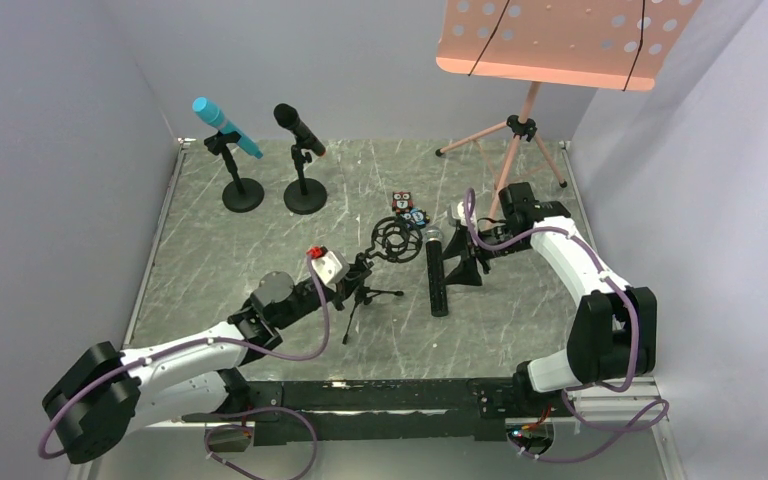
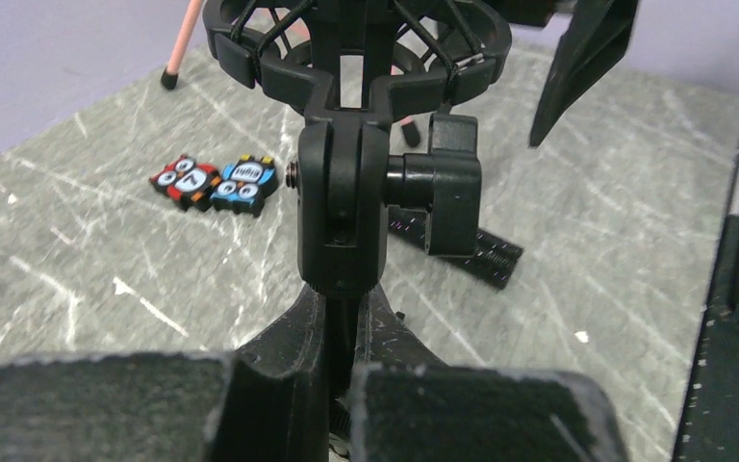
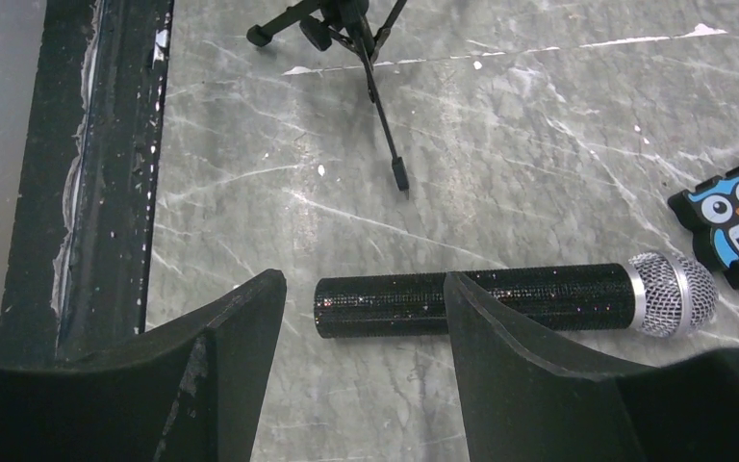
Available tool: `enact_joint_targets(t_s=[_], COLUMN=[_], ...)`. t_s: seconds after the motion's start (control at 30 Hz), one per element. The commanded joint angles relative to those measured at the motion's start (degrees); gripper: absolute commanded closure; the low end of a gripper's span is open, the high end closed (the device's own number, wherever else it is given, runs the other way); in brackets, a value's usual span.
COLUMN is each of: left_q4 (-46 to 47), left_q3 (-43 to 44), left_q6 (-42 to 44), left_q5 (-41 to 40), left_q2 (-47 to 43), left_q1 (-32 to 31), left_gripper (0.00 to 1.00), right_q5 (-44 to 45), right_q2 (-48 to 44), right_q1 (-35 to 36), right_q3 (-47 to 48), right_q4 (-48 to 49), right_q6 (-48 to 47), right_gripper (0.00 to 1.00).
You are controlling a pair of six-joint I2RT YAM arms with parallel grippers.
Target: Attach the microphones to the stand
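A light blue microphone (image 1: 225, 125) and a black microphone (image 1: 300, 128) each sit clipped in a round-base stand at the back left. The black microphone with the silver mesh head (image 1: 436, 275) lies flat on the table mid-right, and it also shows in the right wrist view (image 3: 500, 298). A small tripod stand with a ring shock mount (image 1: 395, 240) stands beside it. My left gripper (image 1: 360, 272) is shut on the stand's stem (image 2: 344, 318) just below the mount's joint. My right gripper (image 3: 363, 281) is open, its jaws hovering over the microphone's tail end.
Two owl number tiles (image 1: 407, 208) lie behind the shock mount. A pink music stand (image 1: 560, 40) on a tripod stands at the back right. Grey walls close in both sides, and a black rail (image 3: 106, 164) runs along the table's near edge.
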Motion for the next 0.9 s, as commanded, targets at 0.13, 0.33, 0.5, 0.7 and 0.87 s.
enact_joint_targets(t_s=[0.13,0.33,0.5,0.7,0.87], left_q4=[20.58,22.52,24.69,12.59,-2.96], left_q3=[-5.38,-6.24,-8.47,-8.9,-8.38], left_q6=[2.44,1.02,-4.09,-10.29,-13.79], left_q5=[-12.24,-14.8,-14.56,-15.98,-17.49], left_q2=[3.61,6.92,7.19,-1.7,-13.19], left_q1=[-0.91,-0.86,-0.82,-0.86,-0.83], left_gripper=[1.0,1.0,0.65,0.2,0.05], right_q5=[-3.68,-3.13,1.31,6.35,12.1], right_q2=[-0.2,-0.39,-0.65,0.0,-0.38], right_q1=[-2.23,-2.08,-2.11,-2.19,-1.65], right_q3=[-0.33,-3.77,-6.06,-6.67,-8.1], right_q4=[6.3,21.77,32.68,37.81,42.42], right_q6=[5.42,24.12,37.96,46.51,55.17], right_gripper=[0.32,0.33,0.33,0.33,0.34])
